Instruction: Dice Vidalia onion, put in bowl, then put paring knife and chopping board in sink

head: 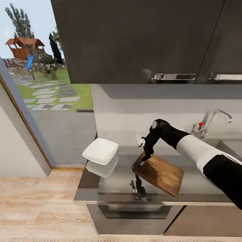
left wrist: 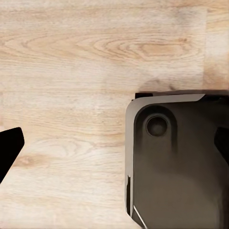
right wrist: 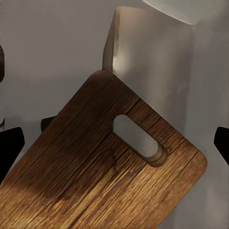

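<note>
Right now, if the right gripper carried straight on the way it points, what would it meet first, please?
Most likely the chopping board: the right gripper points down at its slot-handle end, fingers spread wide either side in the wrist view. How much gap remains is unclear.

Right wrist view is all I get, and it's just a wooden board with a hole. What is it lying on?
Observer: The chopping board lies on the grey countertop.
Operator: Is the bowl anywhere near it?
Observer: The white bowl sits at the countertop's left end, apart from the board.
Operator: And where's the tap?
Observer: The chrome faucet stands by the wall, to the board's right.
</note>
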You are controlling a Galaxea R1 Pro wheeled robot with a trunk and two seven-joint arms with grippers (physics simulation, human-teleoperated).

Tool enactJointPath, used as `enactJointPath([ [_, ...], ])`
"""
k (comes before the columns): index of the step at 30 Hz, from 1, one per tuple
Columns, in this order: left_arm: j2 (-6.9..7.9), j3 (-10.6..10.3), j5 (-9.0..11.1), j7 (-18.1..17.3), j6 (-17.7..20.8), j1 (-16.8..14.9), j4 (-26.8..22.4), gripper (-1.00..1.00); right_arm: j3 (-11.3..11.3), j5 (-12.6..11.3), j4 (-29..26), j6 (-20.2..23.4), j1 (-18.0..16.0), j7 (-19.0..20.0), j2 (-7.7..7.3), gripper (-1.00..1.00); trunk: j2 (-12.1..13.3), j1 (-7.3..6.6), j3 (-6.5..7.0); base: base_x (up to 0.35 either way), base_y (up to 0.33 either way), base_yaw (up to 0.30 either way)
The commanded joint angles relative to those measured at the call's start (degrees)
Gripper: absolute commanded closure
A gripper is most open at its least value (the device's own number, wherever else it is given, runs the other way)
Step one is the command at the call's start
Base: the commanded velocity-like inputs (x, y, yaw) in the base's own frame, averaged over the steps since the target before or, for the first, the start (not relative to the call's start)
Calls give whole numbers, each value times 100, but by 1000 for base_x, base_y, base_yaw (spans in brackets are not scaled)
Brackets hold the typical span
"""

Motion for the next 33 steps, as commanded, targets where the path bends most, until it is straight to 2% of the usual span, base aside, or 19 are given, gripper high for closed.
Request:
enactJointPath([
  [1,0,2,9,0,-13,-1,-3,-100,20,-5,-15,59,-6,15,-4,-100,-12,3,-21,0,0,0],
  [18,-6,2,9,-2,-13,-1,-3,-100,20,-5,187,37,-6,13,-8,-100,-12,3,-177,34,20,0],
  [27,-7,2,9,-2,-13,-1,-3,-100,20,-5,243,-120,-5,5,-7,-100,-12,3,-259,6,2,0],
  [33,-8,-1,9,-2,-13,-1,-2,-100,20,-5,248,-142,-6,3,-10,-100,-12,3,-314,165,34,0],
])
